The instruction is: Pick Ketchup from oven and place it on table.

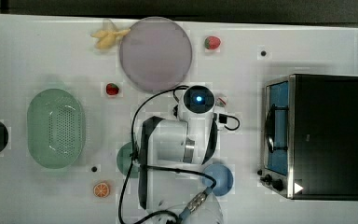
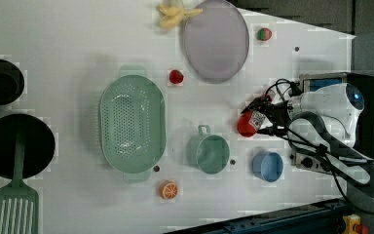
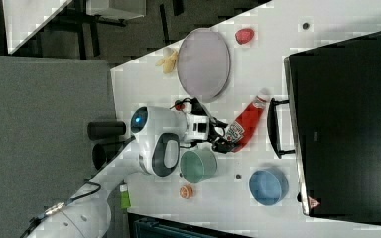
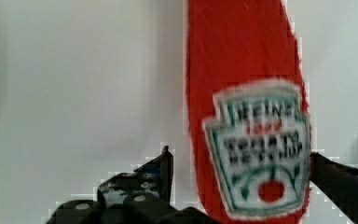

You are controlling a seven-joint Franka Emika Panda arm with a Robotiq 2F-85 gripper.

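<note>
- The Ketchup is out of the oven, lying over the white table just in front of the oven's curved handle, its cap nearest the handle's upper end in the right view
- The gripper is open at the bottle's fat base end; in the wrist view one finger sits beside the red body and the other meets the label
- It looks light, a soft plush fabric with fuzzy sides, so a hard pinch would likely dent it
- A hold across the wide labelled body seems best; the tapering neck could slip
- The green cup sits just beside the base end
</note>
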